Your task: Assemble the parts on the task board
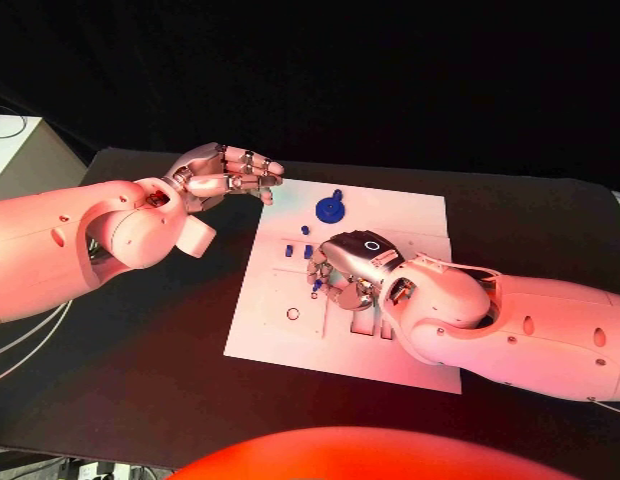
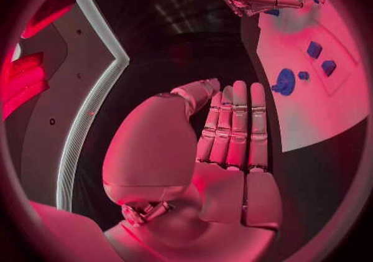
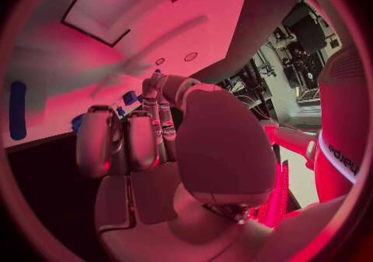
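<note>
In the head view a small blue part [image 1: 316,286] is pinched by the right hand [image 1: 351,272] over the task board [image 1: 274,335]. In the left wrist view the left hand [image 2: 233,144] is seen flat, empty, fingers pressed together.

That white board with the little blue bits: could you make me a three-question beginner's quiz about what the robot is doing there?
1. True or false: the left hand holds a blue part.
2. Which hand is over the task board? A) left B) right C) both
3. Fill in: the round blue part lies nearer the board's ___ edge (near or far from the robot).

Key:
1. False; it holds nothing and hangs beside the board's far left corner.
2. B; the right hand is down on the board's middle, with a small blue part at its fingertips.
3. Far.
</note>
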Tool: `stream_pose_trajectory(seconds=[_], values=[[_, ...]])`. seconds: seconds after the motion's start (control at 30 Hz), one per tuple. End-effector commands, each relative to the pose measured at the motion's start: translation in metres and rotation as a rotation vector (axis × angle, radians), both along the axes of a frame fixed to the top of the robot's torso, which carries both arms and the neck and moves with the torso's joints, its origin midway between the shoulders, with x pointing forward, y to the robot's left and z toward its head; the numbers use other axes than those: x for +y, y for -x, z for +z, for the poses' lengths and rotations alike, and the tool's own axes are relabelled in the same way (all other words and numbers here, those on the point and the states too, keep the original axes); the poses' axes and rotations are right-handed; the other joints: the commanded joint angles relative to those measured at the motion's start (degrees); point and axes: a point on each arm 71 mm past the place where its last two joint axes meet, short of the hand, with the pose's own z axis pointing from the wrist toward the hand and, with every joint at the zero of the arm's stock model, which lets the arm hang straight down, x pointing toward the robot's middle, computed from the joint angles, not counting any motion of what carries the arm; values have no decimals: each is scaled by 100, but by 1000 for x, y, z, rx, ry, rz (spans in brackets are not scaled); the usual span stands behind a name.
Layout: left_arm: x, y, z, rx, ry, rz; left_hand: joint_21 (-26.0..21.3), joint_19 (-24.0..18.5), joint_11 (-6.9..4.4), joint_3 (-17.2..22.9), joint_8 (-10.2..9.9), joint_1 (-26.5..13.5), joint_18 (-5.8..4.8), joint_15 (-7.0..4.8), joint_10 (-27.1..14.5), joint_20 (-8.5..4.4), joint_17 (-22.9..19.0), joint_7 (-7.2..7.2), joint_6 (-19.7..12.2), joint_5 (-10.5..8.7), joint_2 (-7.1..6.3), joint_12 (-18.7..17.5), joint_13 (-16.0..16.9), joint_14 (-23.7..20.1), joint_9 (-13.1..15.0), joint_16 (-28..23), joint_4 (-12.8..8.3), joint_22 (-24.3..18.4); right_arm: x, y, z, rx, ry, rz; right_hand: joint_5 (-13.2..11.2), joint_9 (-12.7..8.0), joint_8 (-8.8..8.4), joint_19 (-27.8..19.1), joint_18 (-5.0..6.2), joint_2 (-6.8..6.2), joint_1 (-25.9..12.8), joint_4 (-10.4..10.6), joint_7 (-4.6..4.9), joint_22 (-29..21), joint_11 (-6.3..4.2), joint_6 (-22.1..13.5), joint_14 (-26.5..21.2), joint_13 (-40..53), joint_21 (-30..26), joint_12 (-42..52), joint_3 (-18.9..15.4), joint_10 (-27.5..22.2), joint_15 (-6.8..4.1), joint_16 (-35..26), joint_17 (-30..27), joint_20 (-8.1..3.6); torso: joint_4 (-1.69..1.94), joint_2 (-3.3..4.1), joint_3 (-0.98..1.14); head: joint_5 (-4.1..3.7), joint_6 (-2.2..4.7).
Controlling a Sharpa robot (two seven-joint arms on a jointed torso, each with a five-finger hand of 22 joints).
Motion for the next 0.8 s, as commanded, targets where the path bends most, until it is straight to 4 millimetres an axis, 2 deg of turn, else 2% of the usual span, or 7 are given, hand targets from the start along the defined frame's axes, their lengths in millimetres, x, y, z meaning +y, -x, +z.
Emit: stream_pose_trajectory(seconds=[0.03, 0.8], values=[[-3, 1, 1, -1, 7, -20, -18, 36, 22, -40, -26, 5, 65, 21, 0, 7, 4, 37, 9, -2, 51, -18, 5, 30, 10, -39, 5, -5, 1, 1, -2, -1, 22, 16, 20, 7, 30, 78, -32, 56, 17, -16, 47, 635, -20, -9, 141, 10, -26, -2, 15, 1, -28, -22, -2, -24, 3, -2, -7, 9, -13], [-2, 1, 1, 2, 5, -21, -30, 35, 25, -43, -28, 4, 64, 24, 0, 9, 5, 38, 9, -2, 52, -35, 7, 28, 10, -47, 7, -11, 2, 2, -9, 10, 45, 17, 26, 9, 30, 77, -32, 60, 9, -27, 50, 636, -18, -13, 141, 12, -27, -7, 18, 1, -26, -22, -2, -23, 2, -2, -3, 19, -72]])
